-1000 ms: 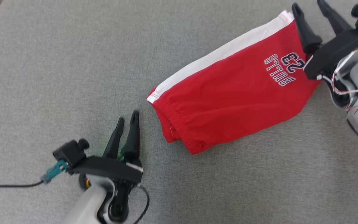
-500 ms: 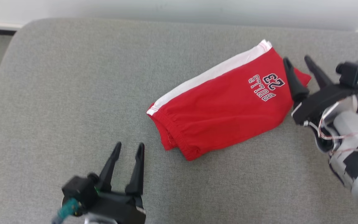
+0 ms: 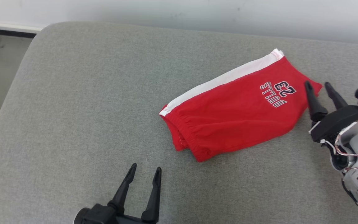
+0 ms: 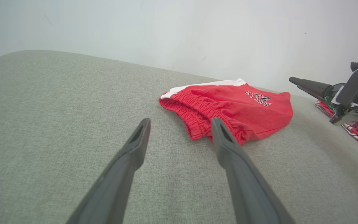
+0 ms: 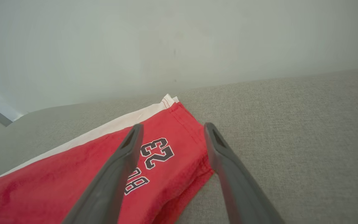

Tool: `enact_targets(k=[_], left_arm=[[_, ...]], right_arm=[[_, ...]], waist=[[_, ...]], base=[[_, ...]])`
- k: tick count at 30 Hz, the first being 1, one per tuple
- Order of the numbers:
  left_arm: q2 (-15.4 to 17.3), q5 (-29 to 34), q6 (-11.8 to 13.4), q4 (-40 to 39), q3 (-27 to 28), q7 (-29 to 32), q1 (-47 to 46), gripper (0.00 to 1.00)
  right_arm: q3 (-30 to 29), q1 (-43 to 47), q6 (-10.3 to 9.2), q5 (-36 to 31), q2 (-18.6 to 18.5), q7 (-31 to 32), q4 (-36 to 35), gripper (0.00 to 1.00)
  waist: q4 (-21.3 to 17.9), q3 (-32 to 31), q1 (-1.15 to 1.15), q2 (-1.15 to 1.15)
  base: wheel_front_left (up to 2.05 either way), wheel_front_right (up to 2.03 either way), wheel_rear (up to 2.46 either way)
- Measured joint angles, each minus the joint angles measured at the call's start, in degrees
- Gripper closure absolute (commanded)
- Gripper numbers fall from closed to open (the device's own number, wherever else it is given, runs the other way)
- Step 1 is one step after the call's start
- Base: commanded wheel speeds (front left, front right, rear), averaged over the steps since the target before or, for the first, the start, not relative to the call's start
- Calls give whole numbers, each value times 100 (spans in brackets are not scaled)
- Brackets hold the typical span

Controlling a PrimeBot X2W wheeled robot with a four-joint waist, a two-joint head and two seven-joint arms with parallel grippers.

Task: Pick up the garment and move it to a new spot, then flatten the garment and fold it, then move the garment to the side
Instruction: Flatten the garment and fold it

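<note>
Folded red Bulls shorts (image 3: pixel 231 115) are lying on the grey cushion (image 3: pixel 73 109); left claw (image 3: pixel 145 168) is hovering released near the waistband (image 3: pixel 182 132), right claw (image 3: pixel 317 84) released beside the hem (image 3: pixel 297 84).

- The garment (image 3: pixel 235 109) lies on the cushion (image 3: pixel 73 109), right of its middle.
- The left gripper (image 3: pixel 144 168) stands before it, apart.
- The right gripper (image 3: pixel 317 84) sits just beside its right end.

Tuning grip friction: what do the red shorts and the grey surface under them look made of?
Red shorts: soft matte fabric, probably cotton knit; it creases softly and gathers along an elastic waistband. Grey cushion: matte woven upholstery, judging by its fine flecked weave.
</note>
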Motion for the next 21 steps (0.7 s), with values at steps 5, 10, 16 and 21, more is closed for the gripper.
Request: enact_targets(k=[5,10,16,21], left_arm=[[-160,233,-111,-68,-29,0,55,0],[-287,341,-241,-44,-45,0,95,0],[-391,398,-407,53,-37,0,88,0],[-452,443,-509,111,-14,0,69,0]], right_arm=[[-90,-88,0,171,-87,0,433,0],[32,-309,0,315,-112,0,924,0],[153,-589,0,400,-141,3,1410,0],[305,-748,0,489,-133,67,1635,0]], waist=[[155,132,1,0],[306,290,1,1],[462,484,1,0],[547,617,0,0]], base=[[0,0,0],[0,0,0],[0,0,0],[0,0,0]])
